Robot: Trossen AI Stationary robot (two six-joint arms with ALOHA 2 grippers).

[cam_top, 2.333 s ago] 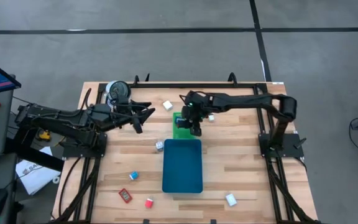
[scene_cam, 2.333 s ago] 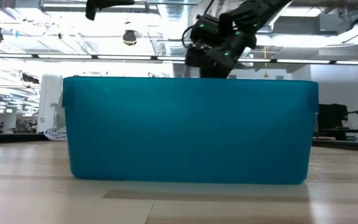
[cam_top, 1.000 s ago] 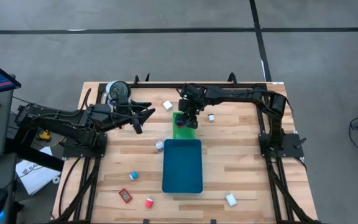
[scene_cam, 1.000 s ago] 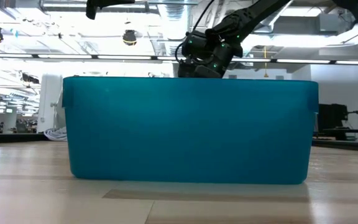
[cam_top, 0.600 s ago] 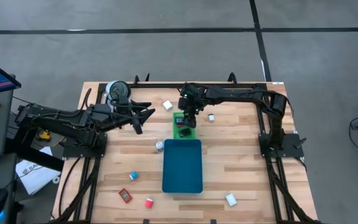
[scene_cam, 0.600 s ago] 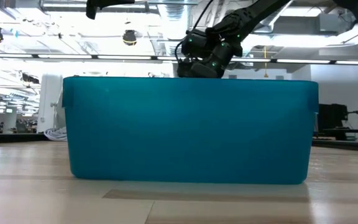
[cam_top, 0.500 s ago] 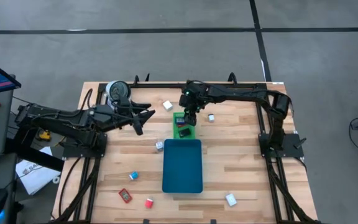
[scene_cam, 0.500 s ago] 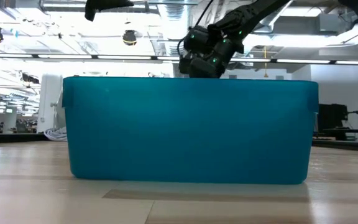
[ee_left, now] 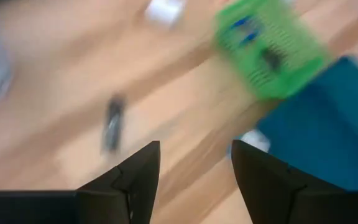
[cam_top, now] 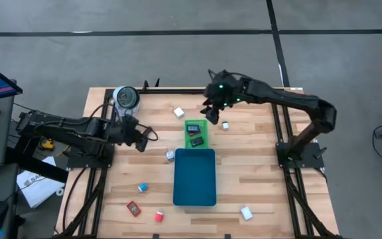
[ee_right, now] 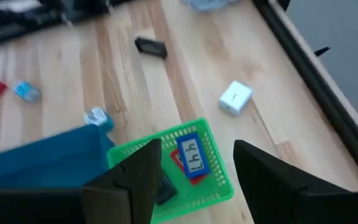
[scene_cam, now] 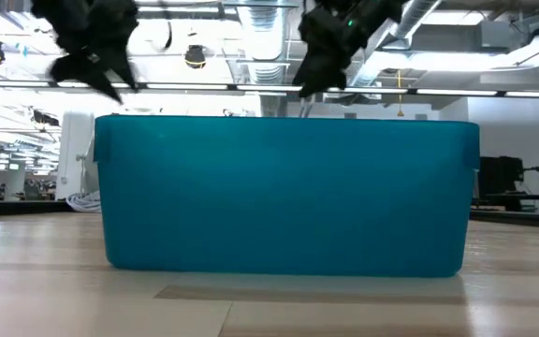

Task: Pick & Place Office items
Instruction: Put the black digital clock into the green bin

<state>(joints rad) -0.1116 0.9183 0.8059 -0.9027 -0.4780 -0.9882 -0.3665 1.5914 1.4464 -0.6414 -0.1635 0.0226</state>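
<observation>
Right tool [cam_top: 212, 114], spread and empty, above green tray [cam_top: 195, 133] near the bench's far edge; left tool [cam_top: 140, 138] spread; risk: descending fingers nudge tray

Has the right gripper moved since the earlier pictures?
Yes. The right gripper was over the green tray; now it sits open past the tray's far right corner, away from the teal tray.

High cam sits way above, looking straight down on the whole tabletop [cam_top: 111, 172]. Low cam is parked at surface level right up against the teal tray [scene_cam: 288, 197], staring level into the room behind. Both wrist cams angle down past their own fingers, and both catch the green tray [ee_right: 219, 165] next to that teal tray, same as the overhead.
</observation>
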